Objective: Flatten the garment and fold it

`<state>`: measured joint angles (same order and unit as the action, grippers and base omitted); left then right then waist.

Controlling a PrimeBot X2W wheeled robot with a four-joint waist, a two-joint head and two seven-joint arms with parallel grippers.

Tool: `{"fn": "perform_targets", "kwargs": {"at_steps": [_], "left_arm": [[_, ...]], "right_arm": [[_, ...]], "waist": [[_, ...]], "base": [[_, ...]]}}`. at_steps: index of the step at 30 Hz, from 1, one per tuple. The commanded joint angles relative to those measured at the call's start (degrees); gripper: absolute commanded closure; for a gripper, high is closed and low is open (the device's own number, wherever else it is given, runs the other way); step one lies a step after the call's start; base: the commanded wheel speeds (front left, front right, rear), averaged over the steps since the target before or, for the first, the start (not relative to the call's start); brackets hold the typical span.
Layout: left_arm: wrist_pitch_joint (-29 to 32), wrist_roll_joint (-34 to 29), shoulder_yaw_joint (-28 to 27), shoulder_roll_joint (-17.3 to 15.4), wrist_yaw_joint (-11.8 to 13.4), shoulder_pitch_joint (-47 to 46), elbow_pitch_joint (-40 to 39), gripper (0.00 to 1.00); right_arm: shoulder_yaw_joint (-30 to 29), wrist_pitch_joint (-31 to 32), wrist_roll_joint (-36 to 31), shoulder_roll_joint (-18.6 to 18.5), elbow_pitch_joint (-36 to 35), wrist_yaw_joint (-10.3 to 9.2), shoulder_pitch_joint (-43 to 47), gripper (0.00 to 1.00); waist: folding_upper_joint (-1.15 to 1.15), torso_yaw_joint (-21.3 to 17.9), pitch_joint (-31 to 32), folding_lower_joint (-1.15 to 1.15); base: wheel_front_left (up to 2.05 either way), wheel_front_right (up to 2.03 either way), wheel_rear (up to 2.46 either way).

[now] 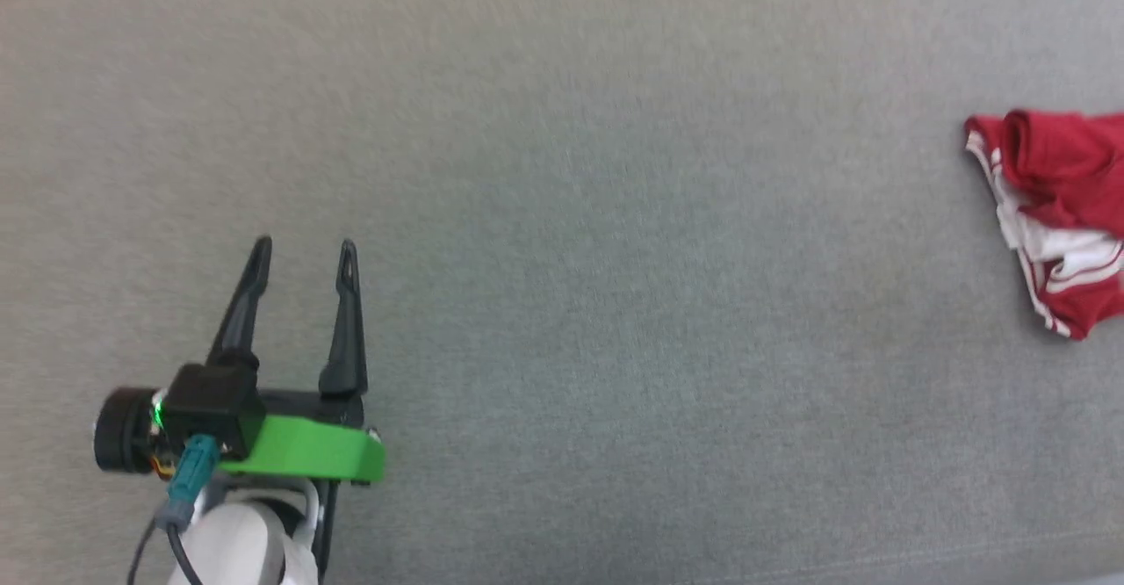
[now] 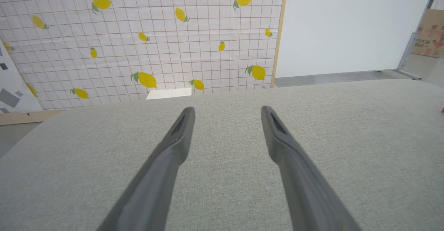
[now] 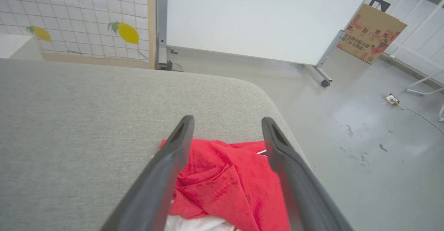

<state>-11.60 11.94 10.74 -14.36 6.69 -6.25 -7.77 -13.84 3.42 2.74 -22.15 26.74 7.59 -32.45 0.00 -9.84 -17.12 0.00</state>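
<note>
Head view: the garment (image 1: pixel 1062 207) lies crumpled at the far right of the grey upholstered surface (image 1: pixel 615 304), cut off by the picture's edge. We see red folds over white, with striped trim along its left border. The left gripper (image 1: pixel 306 247) sits at lower left, well apart from the garment, its fingers spread with nothing between them.

Left wrist view: the two dark fingers stand apart over bare grey cloth. Beyond the surface are a lemon-print panel (image 2: pixel 138 50) and a cardboard box (image 2: pixel 428 33) on the floor. We cannot see what the box holds.

Right wrist view: the right gripper (image 3: pixel 227 120) hangs over the heap near the surface's rounded corner. Its fingers are apart, with red cloth showing between them. We cannot tell whether they touch it.

We judge the shirt light, limp and prone to bunching, likely to drag on the textured cover. The best hold looks like a pinch on an outer edge, at the striped trim or a sleeve, through as few layers as possible.
</note>
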Motion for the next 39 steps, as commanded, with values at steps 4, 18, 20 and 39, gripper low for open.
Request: {"fn": "perform_targets", "kwargs": {"at_steps": [4,18,20,39], "left_arm": [[-0.77,1.09,0.16,0.47,0.13,2.84,0.95,0.0],[-2.57,3.07,-0.19,1.93,0.98,9.3,3.28,0.0],[-2.83,3.07,-0.21,2.14,0.99,10.27,3.52,0.0],[-3.39,1.16,-3.16,7.32,-1.03,13.54,5.38,0.0]], "right_arm": [[-0.21,1.38,2.3,4.11,-9.46,-0.1,7.68,0.0],[-1.74,-3.03,1.2,17.18,-27.92,-0.1,26.28,0.0],[-2.37,-4.74,0.71,18.28,-29.08,-0.1,28.31,0.0],[-0.86,-14.58,2.8,19.27,-21.13,-0.1,34.93,0.0]], "waist": [[0.0,4.54,10.01,0.0],[0.0,8.56,16.98,0.0],[0.0,8.73,17.3,0.0],[0.0,7.59,16.93,0.0]], "base": [[0.0,0.0,0.0],[0.0,0.0,0.0],[0.0,0.0,0.0],[0.0,0.0,0.0]]}}
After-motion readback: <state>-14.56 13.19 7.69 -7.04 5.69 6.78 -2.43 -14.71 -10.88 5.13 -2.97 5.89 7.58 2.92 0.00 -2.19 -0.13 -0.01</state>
